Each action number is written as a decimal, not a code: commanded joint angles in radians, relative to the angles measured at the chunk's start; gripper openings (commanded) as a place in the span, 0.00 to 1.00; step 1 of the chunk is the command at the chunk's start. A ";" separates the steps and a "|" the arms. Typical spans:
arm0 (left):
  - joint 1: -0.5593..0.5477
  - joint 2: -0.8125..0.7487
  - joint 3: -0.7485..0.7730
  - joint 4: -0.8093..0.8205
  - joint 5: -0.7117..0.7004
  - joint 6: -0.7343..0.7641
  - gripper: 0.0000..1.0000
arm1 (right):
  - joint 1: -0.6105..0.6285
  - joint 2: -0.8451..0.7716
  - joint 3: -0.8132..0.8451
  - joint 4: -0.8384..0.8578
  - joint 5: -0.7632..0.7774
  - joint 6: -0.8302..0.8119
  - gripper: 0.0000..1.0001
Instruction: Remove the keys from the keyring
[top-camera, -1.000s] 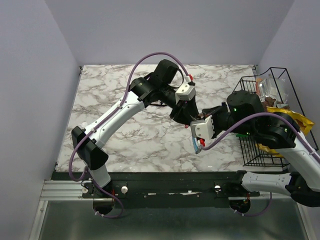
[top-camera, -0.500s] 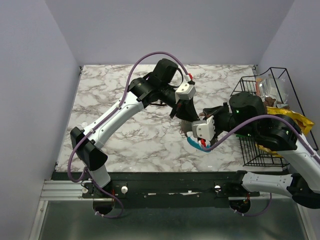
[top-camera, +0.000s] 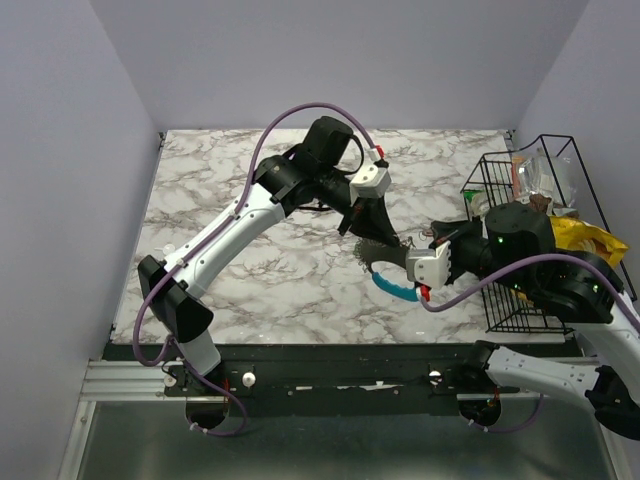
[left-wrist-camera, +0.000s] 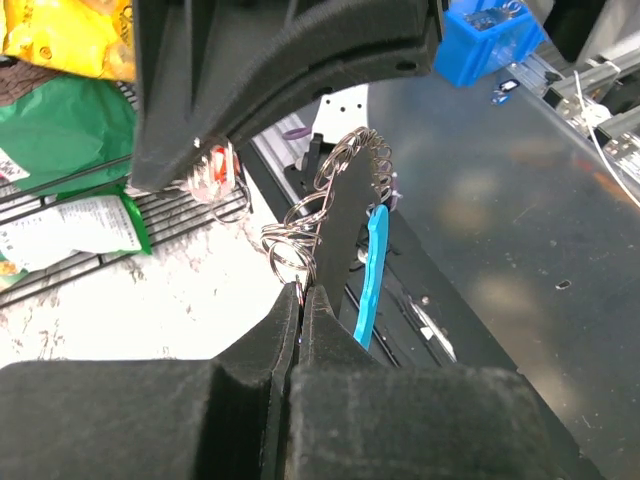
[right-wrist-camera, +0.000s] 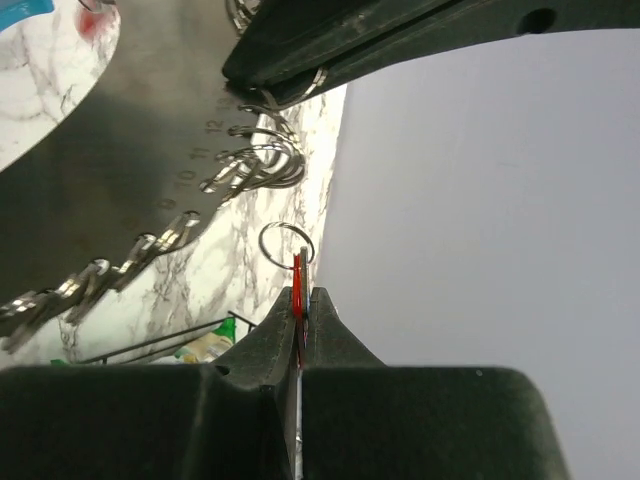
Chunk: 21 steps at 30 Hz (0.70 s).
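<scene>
Above the bench's (top-camera: 290, 290) right-centre, the keyring (left-wrist-camera: 345, 215) hangs aloft: the left gripper (left-wrist-camera: 300, 300) is clamped on a small split ring (left-wrist-camera: 290, 262), the right gripper (right-wrist-camera: 299, 300) pinching a red key (right-wrist-camera: 297, 272). Unthreading seems under way; the red key is already free of the keyring.

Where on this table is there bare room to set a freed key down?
Free: the table's left side, between the left arm and the edge; also the far strip by the back wall. Crowded: centre-right, where the left gripper and right gripper meet at the keyring beside the wire basket.
</scene>
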 joint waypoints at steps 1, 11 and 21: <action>0.012 -0.022 0.002 0.016 -0.091 -0.032 0.00 | -0.013 0.013 -0.034 0.083 0.062 -0.003 0.01; 0.214 0.106 -0.187 0.015 -0.291 0.022 0.00 | -0.111 0.122 0.000 0.192 -0.020 0.045 0.01; 0.255 0.172 -0.368 -0.152 -0.383 0.231 0.00 | -0.476 0.416 -0.058 0.413 -0.358 0.163 0.01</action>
